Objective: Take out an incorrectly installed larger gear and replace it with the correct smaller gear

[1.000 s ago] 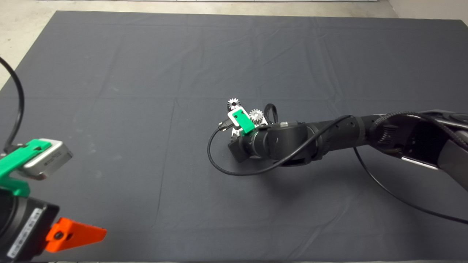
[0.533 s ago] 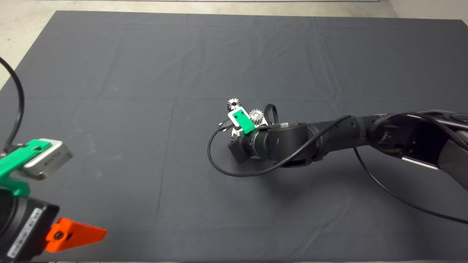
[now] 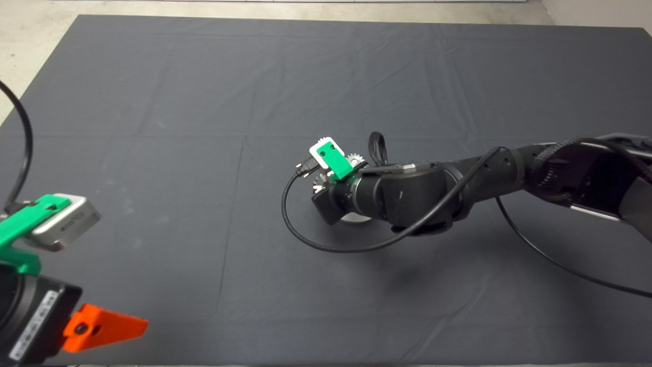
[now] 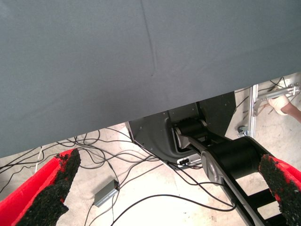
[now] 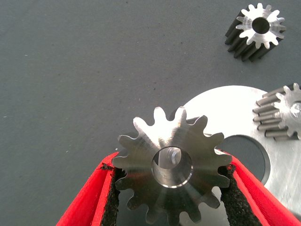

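- Larger gear (image 5: 171,167): the bright, broad-toothed one sits between the two padded fingers (image 5: 233,197) of the right claw (image 5: 171,188), pinched across opposite teeth. Through its centre hole a short pin shows, and the gear looks raised off the round steel plate (image 5: 221,113), so I judge it is being lifted clear of its seat.
- The grip across the teeth, not the flat faces, makes sense: it leaves the bore free to slide straight up the pin.
- Steel plate: lies flat on the worktop (image 3: 153,127), just behind and under the held gear; a round hole in it shows beside the gear.
- A second gear (image 5: 282,115) stays mounted at the plate's edge; it is what the replacement must mesh with.
- Smaller gear (image 5: 256,30): rests loose on the dark mat beyond the plate, apart from it, ready to be fetched.
- From above, the right arm covers most of the plate.
- Left claw (image 3: 102,326): parked at the worktop's near left corner, fingers spread wide, holding nothing.
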